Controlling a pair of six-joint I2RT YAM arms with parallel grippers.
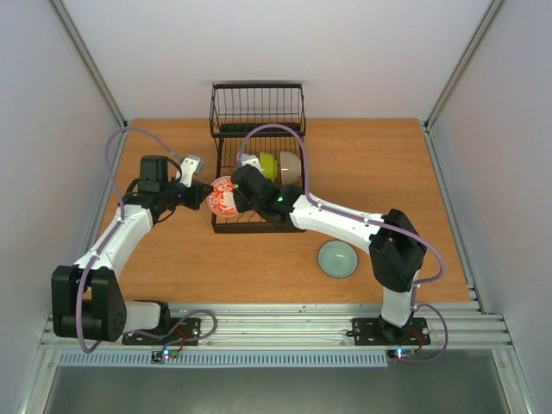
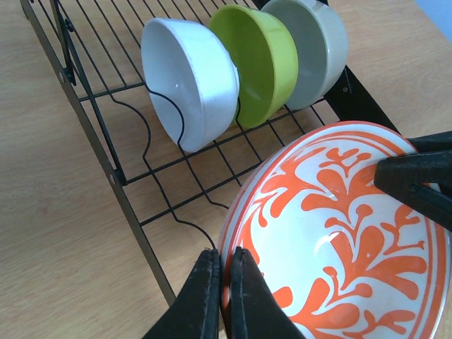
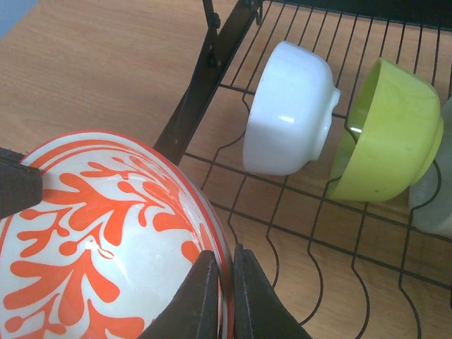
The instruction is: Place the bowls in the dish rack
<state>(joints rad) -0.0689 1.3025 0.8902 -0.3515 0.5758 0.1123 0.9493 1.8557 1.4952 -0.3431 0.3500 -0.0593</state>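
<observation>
- Two grips on the red-patterned bowl (image 1: pixel 223 197): left fingers (image 2: pixel 209 300) and right fingers (image 3: pixel 203 300) each pinch its rim tight at the dish rack's (image 2: pixel 113 176) left edge.
- We see the teal bowl (image 1: pixel 337 259) on the tabletop (image 1: pixel 250 263).

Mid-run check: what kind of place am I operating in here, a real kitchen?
Probably a lab test cell, not a kitchen: plain white walls on metal framing enclose a wooden table holding a dish rack and bowls.
</observation>
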